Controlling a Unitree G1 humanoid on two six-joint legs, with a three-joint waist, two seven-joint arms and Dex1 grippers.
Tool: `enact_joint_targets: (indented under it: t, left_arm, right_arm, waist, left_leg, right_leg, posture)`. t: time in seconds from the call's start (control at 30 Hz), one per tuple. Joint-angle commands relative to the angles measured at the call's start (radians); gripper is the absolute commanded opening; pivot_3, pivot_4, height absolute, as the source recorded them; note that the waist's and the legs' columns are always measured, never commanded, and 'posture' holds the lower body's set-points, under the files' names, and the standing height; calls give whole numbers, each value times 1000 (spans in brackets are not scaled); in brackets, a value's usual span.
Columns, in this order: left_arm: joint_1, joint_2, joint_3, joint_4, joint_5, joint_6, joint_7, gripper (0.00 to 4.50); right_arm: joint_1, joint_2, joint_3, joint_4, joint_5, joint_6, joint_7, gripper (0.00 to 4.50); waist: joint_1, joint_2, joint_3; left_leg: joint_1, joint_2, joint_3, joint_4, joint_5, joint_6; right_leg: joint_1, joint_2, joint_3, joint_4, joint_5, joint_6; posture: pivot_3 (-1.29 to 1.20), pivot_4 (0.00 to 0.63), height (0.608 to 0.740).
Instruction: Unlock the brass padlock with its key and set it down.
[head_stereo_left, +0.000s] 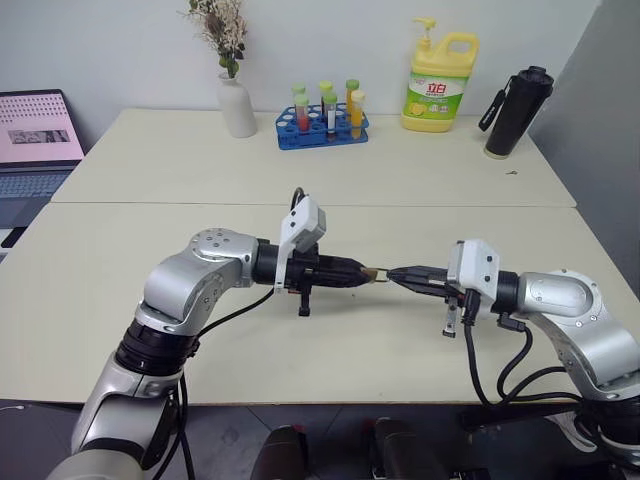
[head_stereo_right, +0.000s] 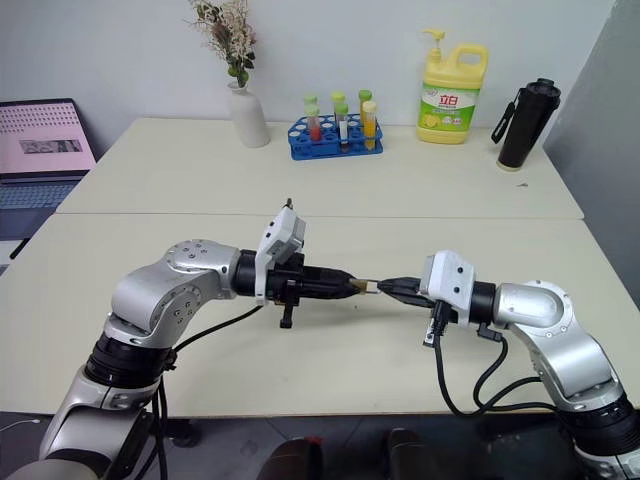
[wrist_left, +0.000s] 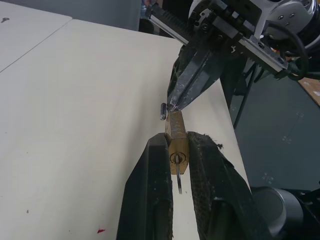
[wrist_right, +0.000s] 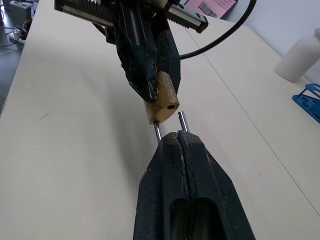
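Note:
The small brass padlock (wrist_left: 176, 134) hangs in the air above the table, between my two grippers. My left gripper (head_stereo_left: 357, 272) is shut on its body, one finger (wrist_left: 155, 170) on each side. The silvery key (wrist_left: 178, 179) sticks out of the keyhole between those fingers. My right gripper (wrist_right: 177, 136) is shut on the thin shackle (wrist_right: 183, 120). One shackle leg stands free beside an open hole in the padlock body (wrist_right: 167, 95); the other leg still enters it. In the head views the two grippers meet tip to tip at the padlock (head_stereo_right: 366, 287).
At the back of the cream table (head_stereo_left: 300, 170) stand a white vase (head_stereo_left: 237, 105), a blue rack of tubes (head_stereo_left: 322, 128), a yellow detergent bottle (head_stereo_left: 440, 85) and a black bottle (head_stereo_left: 517, 112). A laptop (head_stereo_left: 35, 140) sits far left.

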Motion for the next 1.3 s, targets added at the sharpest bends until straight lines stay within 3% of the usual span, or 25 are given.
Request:
enact_joint_targets:
  t: [0.03,0.83,1.1,1.2,1.3]
  left_arm:
    - [-3,9,-5,-43,-2,-23,-17,158]
    - [7,29,-4,-71,-20,2,-44,158]
    - [43,-15,31,-42,-74,146,62,158]
    - [71,-62,62,-17,-104,240,156,158]
    - [76,-94,93,-6,-137,317,217,158]
  right_arm:
    - [-25,7,-1,-5,2,-23,18,0]
    - [-54,3,59,89,-41,-84,136,0]
    - [47,-67,6,53,-40,-46,131,0]
    - [117,-98,-37,7,-6,-1,125,619]
    - [148,-113,-55,-29,20,35,125,1692]
  waist:
    - [0,0,0]
    - [0,0,0]
    - [1,0,0]
    - [1,0,0]
    - [0,0,0]
  left_leg:
    - [0,0,0,0,0,0]
    - [0,0,0,0,0,0]
    - [0,0,0,0,0,0]
    - [-1,1,0,0,0,0]
    - [-1,0,-1,1,0,0]
  right_leg:
    - [0,0,0,0,0,0]
    - [0,0,0,0,0,0]
    - [0,0,0,0,0,0]
    - [0,-1,0,0,0,0]
    - [0,-1,0,0,0,1]
  posture:
    - [0,150,740]
    - [0,150,740]
    - [0,150,740]
    - [0,150,740]
    - [0,150,740]
